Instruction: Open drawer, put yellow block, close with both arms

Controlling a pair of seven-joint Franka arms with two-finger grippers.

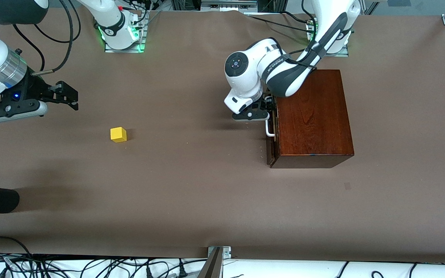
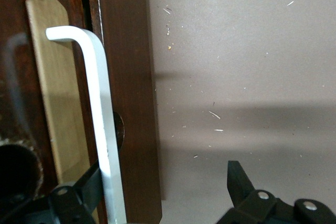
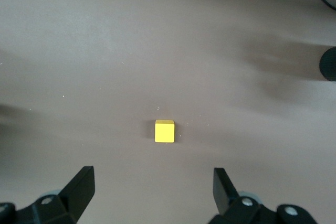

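Left gripper [image 1: 267, 111] is at the drawer [image 1: 272, 135] front, jaws spread around the white handle [image 2: 102, 124], one finger [image 2: 86, 190] beside it. Right gripper [image 1: 68, 96] hovers wide open and empty over brown table [image 1: 191, 185]; yellow block [image 1: 118, 134] sits well apart from the drawer, toward the right arm's end.

The front view looks down from high across the brown-covered table [image 1: 191, 200], facing the arm bases, and takes in the glossy dark mahogany box [image 1: 311, 116] whole. The left wrist view sits very close to that box's drawer front, filled by the white U-shaped handle [image 2: 102, 124]. The right wrist view looks down on bare table well away from the box, sharing the small yellow cube [image 3: 164, 131] with the front view [image 1: 118, 134].
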